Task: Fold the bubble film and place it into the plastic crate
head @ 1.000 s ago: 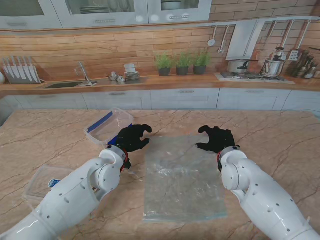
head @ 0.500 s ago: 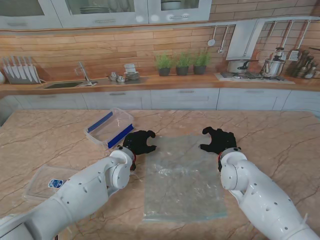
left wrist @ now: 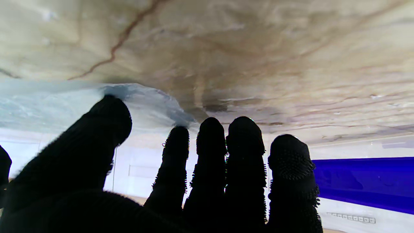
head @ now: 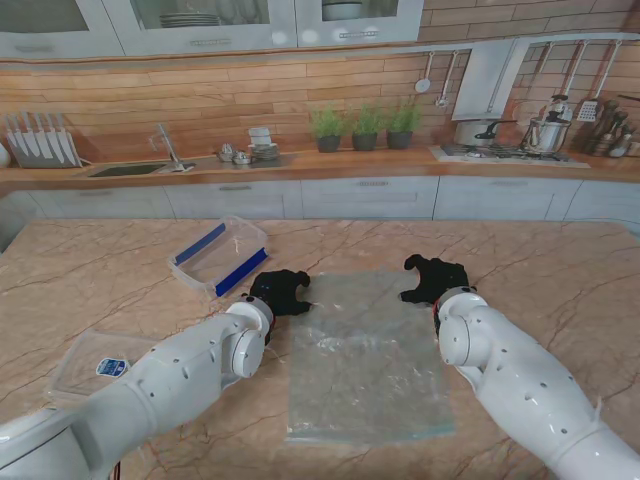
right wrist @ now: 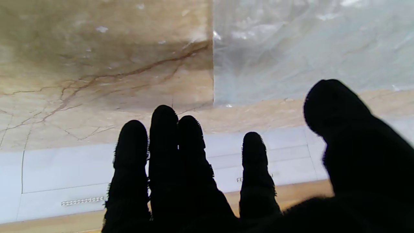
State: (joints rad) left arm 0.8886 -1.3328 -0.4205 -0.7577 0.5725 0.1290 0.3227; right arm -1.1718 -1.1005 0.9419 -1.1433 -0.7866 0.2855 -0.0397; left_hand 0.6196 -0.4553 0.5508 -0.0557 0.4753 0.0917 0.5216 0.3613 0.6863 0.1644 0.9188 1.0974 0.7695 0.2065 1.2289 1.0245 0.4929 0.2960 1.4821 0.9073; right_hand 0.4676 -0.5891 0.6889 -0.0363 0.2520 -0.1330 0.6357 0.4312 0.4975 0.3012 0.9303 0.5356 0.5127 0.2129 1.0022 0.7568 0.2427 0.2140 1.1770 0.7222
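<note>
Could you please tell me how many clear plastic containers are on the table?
2: the blue-trimmed crate is beyond the left hand, and a flat clear tray lies left of the left arm, partly hidden by it.

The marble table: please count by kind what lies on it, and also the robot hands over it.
Bubble film: 1
Plastic crate with blue sides: 1
Clear lid with a blue label: 1
Black-gloved hands: 2, the left hand and the right hand
Total: 5

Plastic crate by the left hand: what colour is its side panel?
Blue, on the clear plastic crate; stand view.
</note>
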